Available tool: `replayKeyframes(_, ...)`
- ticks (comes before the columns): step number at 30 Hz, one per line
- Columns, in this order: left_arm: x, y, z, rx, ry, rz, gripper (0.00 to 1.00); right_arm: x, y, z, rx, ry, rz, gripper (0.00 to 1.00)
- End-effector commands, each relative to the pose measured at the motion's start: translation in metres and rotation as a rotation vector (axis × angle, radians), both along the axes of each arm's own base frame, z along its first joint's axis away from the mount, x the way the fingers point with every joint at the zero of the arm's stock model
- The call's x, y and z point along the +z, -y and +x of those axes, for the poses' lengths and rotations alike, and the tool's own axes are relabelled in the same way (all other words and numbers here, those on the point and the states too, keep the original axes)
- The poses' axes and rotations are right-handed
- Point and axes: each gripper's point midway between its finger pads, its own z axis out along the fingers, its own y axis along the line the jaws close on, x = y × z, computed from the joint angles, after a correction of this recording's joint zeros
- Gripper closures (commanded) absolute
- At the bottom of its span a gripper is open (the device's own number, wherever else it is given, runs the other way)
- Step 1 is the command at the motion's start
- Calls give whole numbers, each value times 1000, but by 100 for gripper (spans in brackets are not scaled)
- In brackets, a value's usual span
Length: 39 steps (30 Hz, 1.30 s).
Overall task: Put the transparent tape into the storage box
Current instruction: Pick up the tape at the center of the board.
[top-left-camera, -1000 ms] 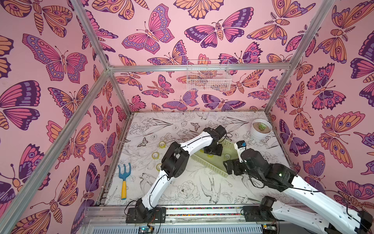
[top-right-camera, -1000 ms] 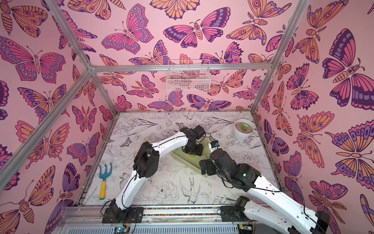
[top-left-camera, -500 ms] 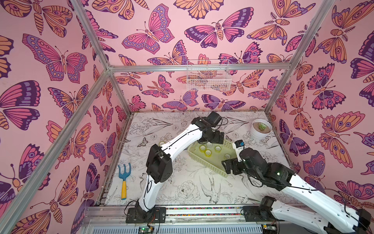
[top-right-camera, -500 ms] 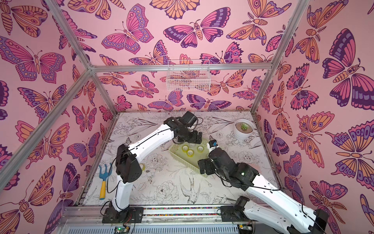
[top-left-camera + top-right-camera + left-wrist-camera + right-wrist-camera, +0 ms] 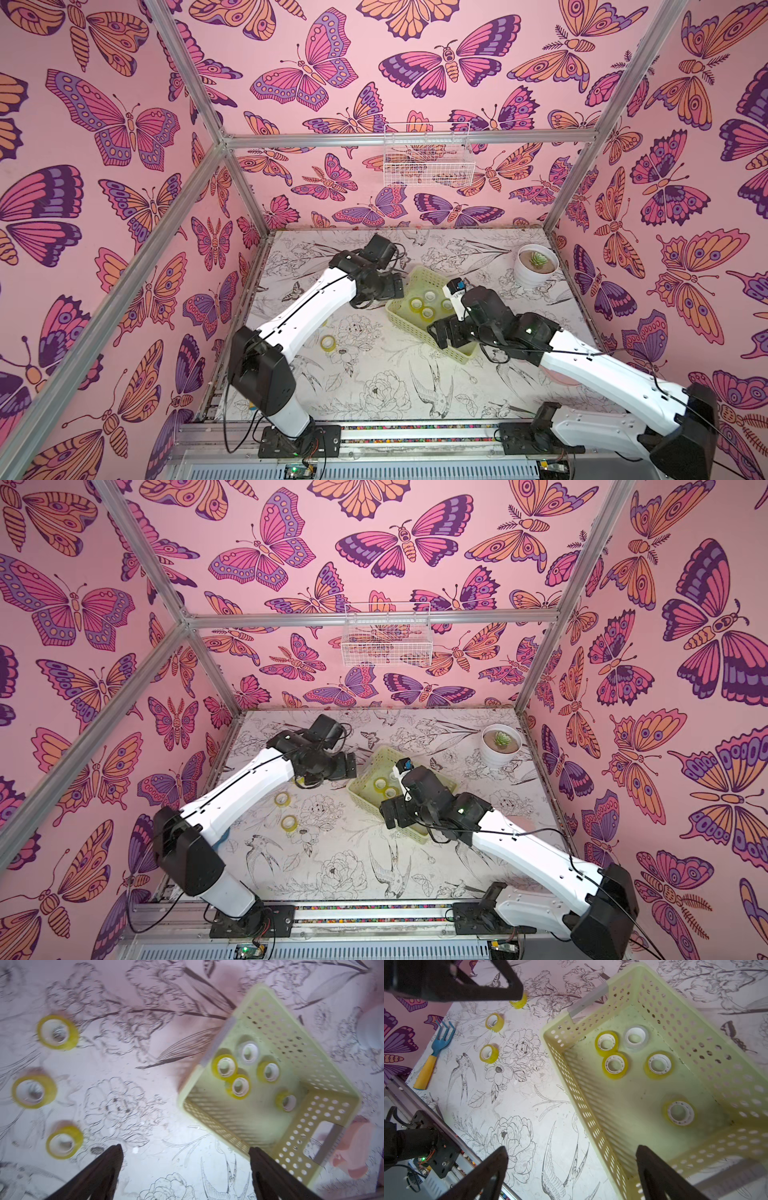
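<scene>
Both top views show the white flower-printed bench (image 5: 374, 395) carrying the shallow pale yellow-green perforated plastic storage box (image 5: 409, 326). The box sits open side up, right of centre. Its long axis runs diagonally from back-left to front-right, so no wall is parallel to a bench edge.

The left tool (image 5: 187, 1169) hangs with its dark fingers spread wide and nothing between them, above bare bench just off the box's back-left short end. The right tool (image 5: 571, 1172) is likewise spread and empty, with one finger over bare bench and the other over the box's front-right end.

Five rolls of transparent tape (image 5: 614, 1065) lie flat on the box floor, holes up. Four are clustered toward the back-left end, near the left tool. A lone roll (image 5: 679, 1112) lies nearer the right tool. Three loose rolls (image 5: 58, 1032) lie flat on the bench between the box and the left edge, apart from the box, with bare bench between them and its wall.
</scene>
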Motion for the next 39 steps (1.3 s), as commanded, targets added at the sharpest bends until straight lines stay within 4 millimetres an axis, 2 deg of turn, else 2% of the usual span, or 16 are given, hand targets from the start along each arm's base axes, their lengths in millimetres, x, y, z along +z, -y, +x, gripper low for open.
replayKeyframes(1,-7,-44,-17,136,-1,48,0,17,-29,2,88,17,69,1)
replayKeyframes(5,-26,-82,-41,233,-43,53,0,17,-55,4,152,14,77,1)
replayKeyframes(9,-51,-108,-62,299,-100,82,0,16,-79,3,209,4,76,1)
replayKeyframes(12,-72,-120,-72,320,-141,119,11,13,-92,0,240,-10,73,1)
replayKeyframes(14,-82,-124,-74,321,-153,130,24,11,-95,-2,250,-15,70,1)
replayKeyframes(17,-95,-129,-74,311,-170,165,44,9,-95,-2,246,-20,64,1)
replayKeyframes(20,-106,-131,-70,308,-185,178,58,9,-91,-1,233,-11,59,1)
replayKeyframes(22,-113,-131,-66,300,-197,177,59,8,-88,-2,225,-10,52,1)
replayKeyframes(24,-120,-131,-62,294,-214,174,65,7,-85,-2,216,-11,48,1)
replayKeyframes(34,-155,-128,-46,286,-295,160,68,7,-69,-2,175,5,22,1)
replayKeyframes(39,-171,-127,-47,279,-334,169,68,6,-64,-3,166,11,11,1)
